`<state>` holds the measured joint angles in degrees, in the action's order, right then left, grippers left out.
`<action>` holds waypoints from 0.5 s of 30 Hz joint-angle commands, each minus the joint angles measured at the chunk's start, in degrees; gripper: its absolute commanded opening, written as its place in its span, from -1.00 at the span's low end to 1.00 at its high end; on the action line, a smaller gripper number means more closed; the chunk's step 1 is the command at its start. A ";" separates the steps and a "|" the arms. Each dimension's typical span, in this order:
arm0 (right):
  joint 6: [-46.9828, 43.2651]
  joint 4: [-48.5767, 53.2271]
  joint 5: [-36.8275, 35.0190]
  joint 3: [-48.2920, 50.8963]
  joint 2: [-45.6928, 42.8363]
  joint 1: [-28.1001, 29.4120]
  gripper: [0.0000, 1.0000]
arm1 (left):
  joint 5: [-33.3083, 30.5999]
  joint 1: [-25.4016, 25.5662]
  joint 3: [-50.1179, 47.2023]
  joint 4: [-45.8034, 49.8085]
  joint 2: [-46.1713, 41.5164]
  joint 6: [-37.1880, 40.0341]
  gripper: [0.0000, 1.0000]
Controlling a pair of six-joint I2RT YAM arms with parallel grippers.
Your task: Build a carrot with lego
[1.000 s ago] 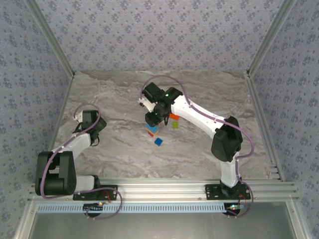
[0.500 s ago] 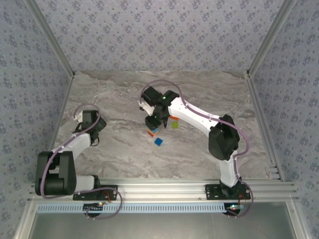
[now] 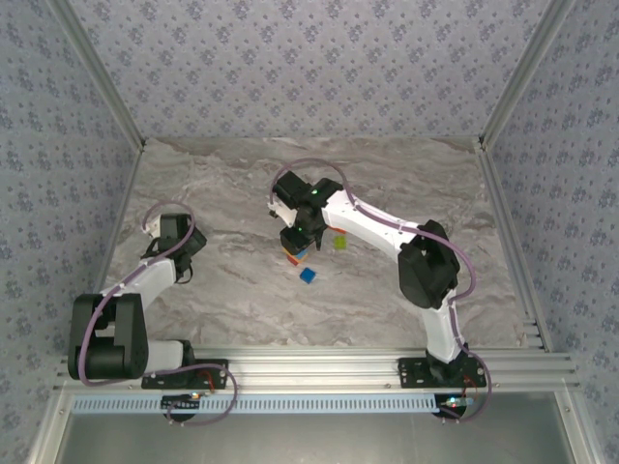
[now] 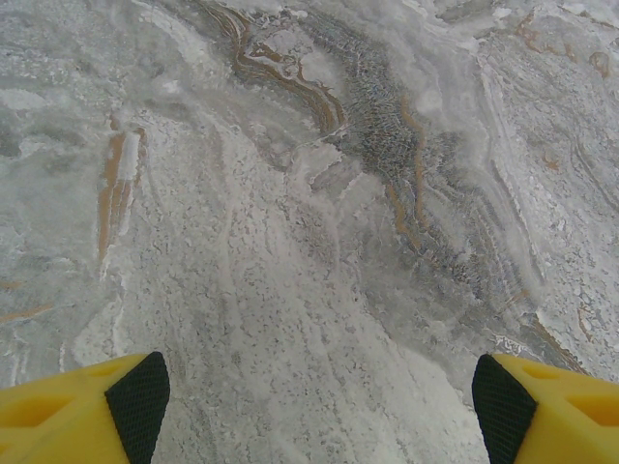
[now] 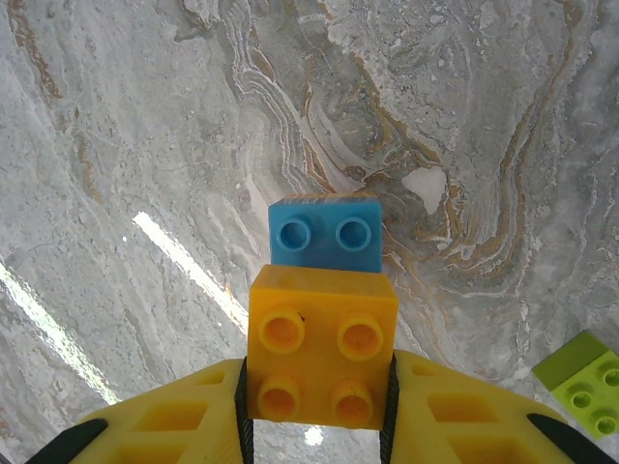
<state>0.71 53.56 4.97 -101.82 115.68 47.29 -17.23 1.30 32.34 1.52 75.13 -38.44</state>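
In the right wrist view my right gripper (image 5: pixel 317 391) is shut on an orange four-stud brick (image 5: pixel 321 346). Just beyond it a blue brick (image 5: pixel 326 232) lies on top of a stack of bricks with two studs showing; I cannot tell whether the orange one touches it. A lime green brick (image 5: pixel 585 382) lies off to the right. From above, the right gripper (image 3: pixel 296 244) hangs over the blue brick (image 3: pixel 301 257) mid-table, with a second blue brick (image 3: pixel 308 275) and the green one (image 3: pixel 339 242) close by. My left gripper (image 4: pixel 319 396) is open over bare marble.
The left arm (image 3: pixel 160 256) rests folded at the table's left side, far from the bricks. Metal frame rails (image 3: pixel 503 242) run along the right edge and the near edge. Patterned walls close the back and sides.
The right gripper has moved down with the orange brick, ending over the blue brick. The left arm has not moved.
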 commanded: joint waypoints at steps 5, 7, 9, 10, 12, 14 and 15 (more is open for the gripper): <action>-0.78 0.42 -0.05 1.36 0.65 -0.01 -0.28 | -0.91 0.37 1.68 0.59 0.18 0.73 0.69; -0.80 0.41 0.02 1.45 0.78 -0.09 -0.28 | -0.92 0.45 1.68 0.59 0.19 0.76 0.69; -0.89 0.48 -0.14 1.63 1.08 -0.15 -0.28 | -0.94 0.43 1.65 0.59 0.19 0.76 0.69; -0.89 0.55 -0.18 1.64 1.21 -0.09 -0.28 | -0.88 0.37 1.68 0.59 0.14 0.82 0.69; -0.89 0.56 -0.27 1.82 1.48 -0.08 -0.28 | -0.89 0.42 1.68 0.59 0.19 0.76 0.69; -0.97 0.34 -0.23 2.02 1.72 -0.02 -0.27 | -0.88 0.42 1.66 0.59 0.12 0.76 0.69; -0.97 0.25 -0.22 2.14 1.75 -0.06 -0.28 | -0.88 0.39 1.72 0.62 0.15 0.74 0.69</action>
<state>0.54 53.17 4.93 -100.95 115.90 47.29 -17.23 1.30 32.34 1.52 75.13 -38.44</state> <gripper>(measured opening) 0.366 0.845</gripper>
